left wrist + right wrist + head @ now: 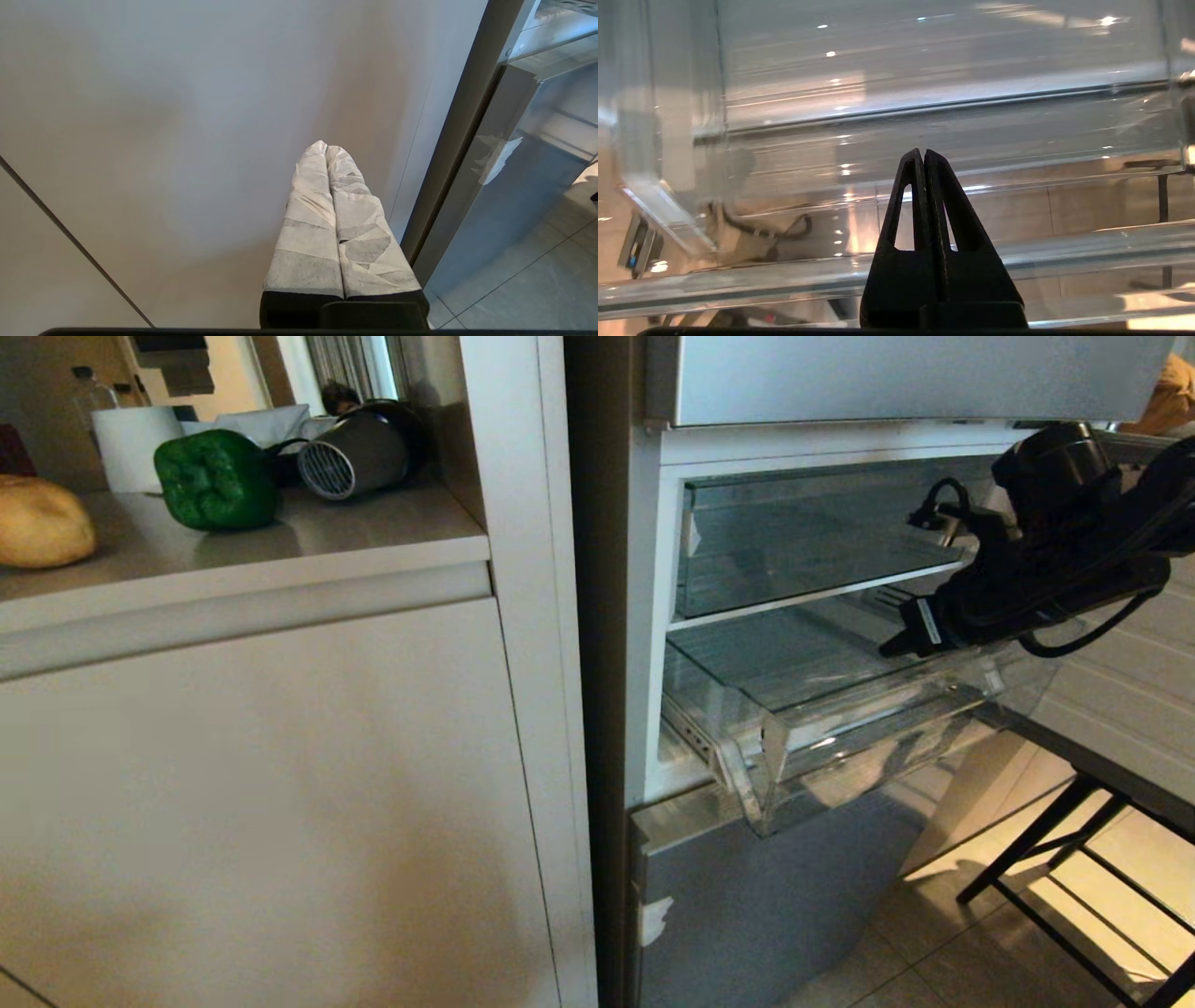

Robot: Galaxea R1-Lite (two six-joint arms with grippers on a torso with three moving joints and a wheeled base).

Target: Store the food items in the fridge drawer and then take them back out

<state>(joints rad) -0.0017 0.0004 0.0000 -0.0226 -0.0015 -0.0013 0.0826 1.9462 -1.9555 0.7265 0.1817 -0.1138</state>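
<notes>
Counter [373, 537]: potato [42, 521], bell pepper [215, 479] | fridge drawer [840, 728] out | right pincer [923, 156] together above it | left pincer [325, 148] together

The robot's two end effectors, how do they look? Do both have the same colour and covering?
No. The left end effector has two long tapering fingers wrapped in pale grey-white tape over a black base. The right end effector has bare black fingers with triangular cut-outs. The right arm is black, with looping black cables and a small white label.

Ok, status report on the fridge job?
Right pincer shut, empty, over open drawer. Left pincer shut, parked by cabinet. Pepper, potato on counter. Nothing blocking.
</notes>
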